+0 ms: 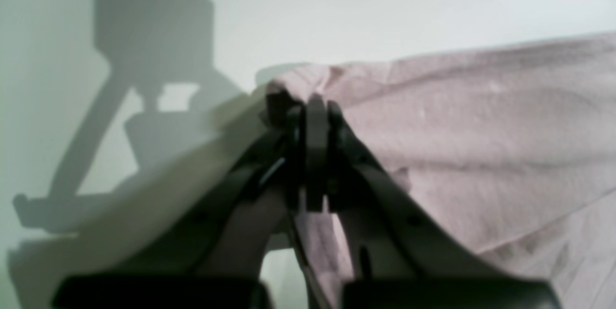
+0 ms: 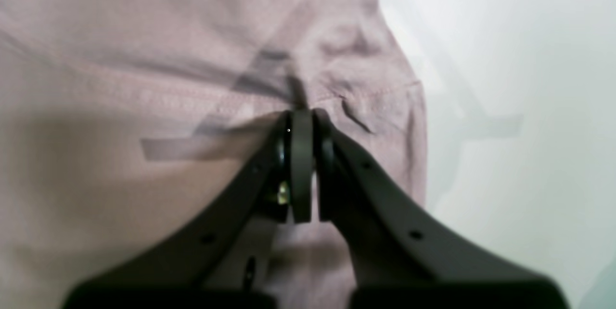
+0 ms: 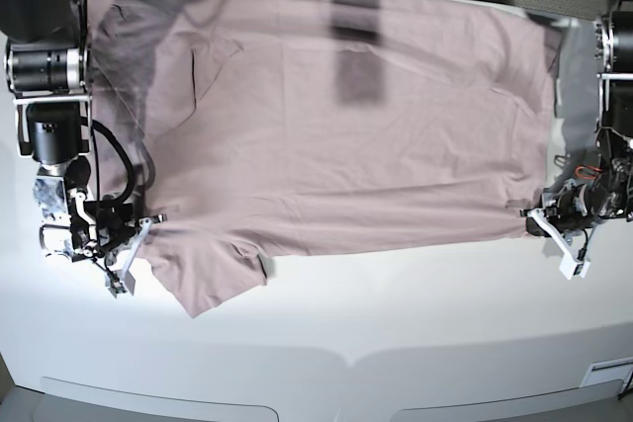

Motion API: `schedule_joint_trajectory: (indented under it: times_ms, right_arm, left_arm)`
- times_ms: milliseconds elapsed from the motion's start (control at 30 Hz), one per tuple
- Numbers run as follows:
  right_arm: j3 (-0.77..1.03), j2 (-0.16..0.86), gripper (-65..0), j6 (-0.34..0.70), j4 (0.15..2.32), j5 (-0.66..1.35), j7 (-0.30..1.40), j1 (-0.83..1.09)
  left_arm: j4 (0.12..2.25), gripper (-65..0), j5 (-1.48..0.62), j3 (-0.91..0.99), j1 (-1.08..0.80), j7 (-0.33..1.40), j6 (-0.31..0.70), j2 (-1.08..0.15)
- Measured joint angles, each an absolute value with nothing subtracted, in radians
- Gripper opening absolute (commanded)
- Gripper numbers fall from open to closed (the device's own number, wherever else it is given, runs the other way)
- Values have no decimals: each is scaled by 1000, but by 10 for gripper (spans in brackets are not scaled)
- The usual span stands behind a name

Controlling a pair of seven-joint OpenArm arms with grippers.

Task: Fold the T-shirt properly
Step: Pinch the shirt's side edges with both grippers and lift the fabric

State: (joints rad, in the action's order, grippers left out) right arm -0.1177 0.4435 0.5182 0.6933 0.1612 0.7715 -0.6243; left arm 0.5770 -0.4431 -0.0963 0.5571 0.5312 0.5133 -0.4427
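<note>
Right gripper, at the left edge of the base view: we see our dark two-fingered right gripper (image 3: 136, 240) at the sleeve end of the cloth, just above the short sleeve that sticks out toward the front of the table. In the right wrist view its jaws are pressed together with a pinch of pink fabric between them, right on the stitched hem (image 2: 301, 111).

T-shirt: the plain dusty-pink short-sleeved cotton T-shirt (image 3: 346, 126) lies spread flat across the white tabletop (image 3: 396, 323), stretched sideways between our two grippers, collar end toward the left of the base view and bottom hem toward the right. Its far edge runs along the back of the table; its near edge runs roughly straight from one gripper to the other.

Left gripper, at the right edge of the base view: our dark left gripper (image 3: 539, 216) sits at the near corner of the shirt's hem end. In the left wrist view its jaws are closed tight on a bunched corner of the cloth (image 1: 308, 102), and the fabric fans out from the fingertips to the right, lifted slightly off the table there.

Table: bare white surface in front of the shirt.
</note>
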Motion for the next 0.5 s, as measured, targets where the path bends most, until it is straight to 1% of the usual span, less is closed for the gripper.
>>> schedule_joint_trajectory:
  times_ms: [133,200,233,267,400,500]
  right_arm:
    - [-118,444,-315,560,693,162,787,-663]
    - [-118,444,-237,561,693,160,805,-690]
    - [-118,444,-222,561,694,159,812,-701]
    - [-118,447,-220,561,694,160,813,-708]
    - [-118,464,-220,561,694,160,868,-710]
    - [-118,497,-220,535,694,160,893,-704]
  left_arm:
    - [577,-650,-443,-96,557,532,513,-443]
    - [577,-650,-443,-96,557,532,513,-443]
    - [577,-650,-443,-96,557,532,513,-443]
    - [577,-650,-443,-96,557,531,513,-443]
    - [577,-650,-443,-96,557,531,513,-443]
    - [577,-650,-443,-96,557,531,513,-440]
